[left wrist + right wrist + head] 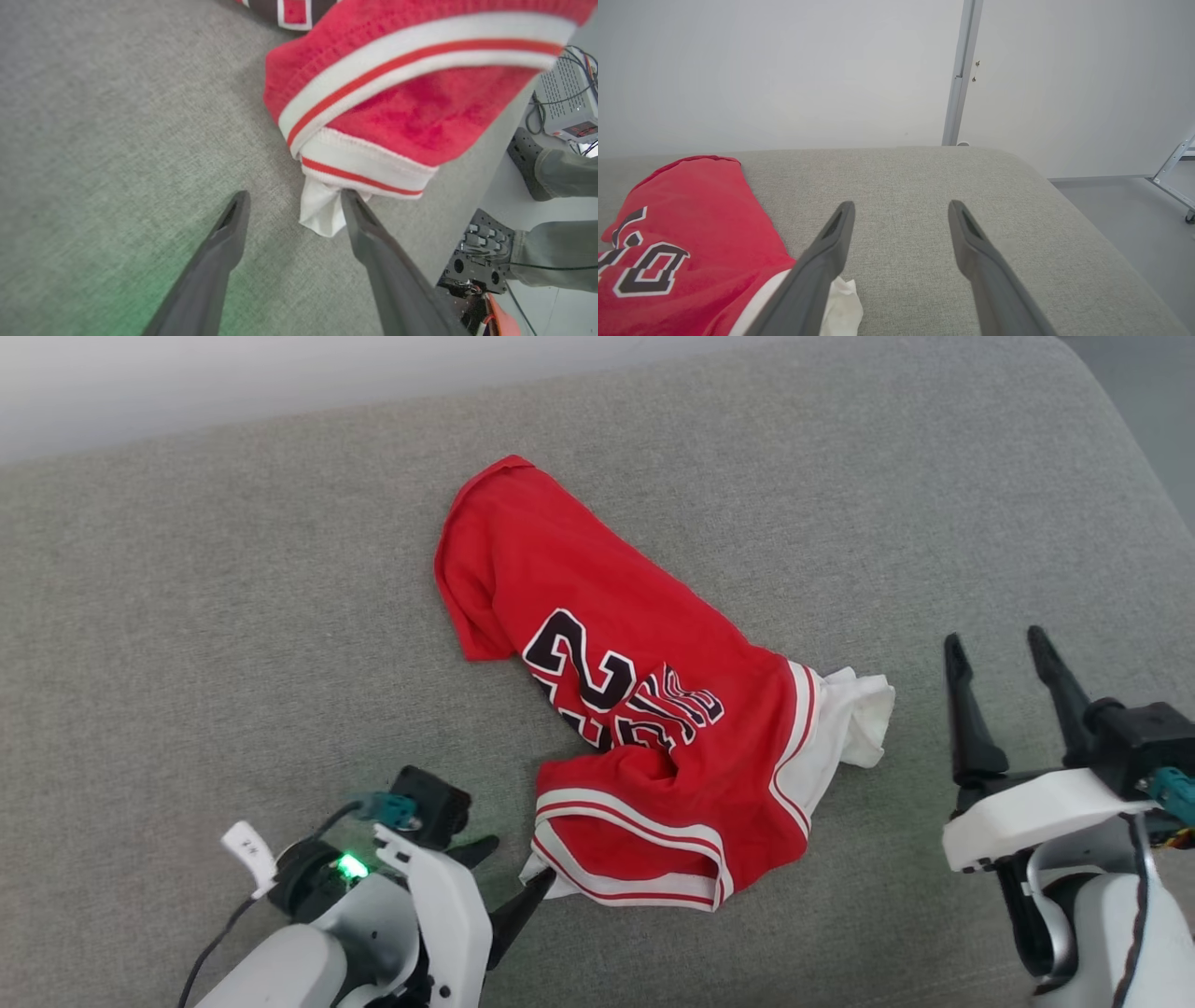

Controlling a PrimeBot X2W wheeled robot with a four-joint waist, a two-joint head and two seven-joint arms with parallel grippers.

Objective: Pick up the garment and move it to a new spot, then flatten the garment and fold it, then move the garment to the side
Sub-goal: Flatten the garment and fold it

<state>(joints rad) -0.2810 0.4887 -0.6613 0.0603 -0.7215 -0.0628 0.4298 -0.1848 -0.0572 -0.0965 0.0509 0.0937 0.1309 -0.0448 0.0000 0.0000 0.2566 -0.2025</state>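
Overall: a red garment (635,709) lies crumpled on a grey cushion (233,616), which spreads out under it on every side
Garment: jersey with white sleeves, black number outlined in white facing up and creased; white-and-red striped trim along the openings at its near end
White fabric (859,714): sticks out from the garment's right-hand striped edge; another white corner (320,210) peeps from under the near hem
Left gripper (523,861): just beside the garment's near left corner, low over the cushion, fingers spread apart with bare cushion between them (294,198); one fingertip (349,198) meets the white corner below the hem
Right gripper (994,639): well apart from the garment, to its right, fingers wide apart and pointing away over the cushion (901,205)
Person: trouser legs (560,172) and a dark shoe (525,154) on the floor, beyond the garment's near end
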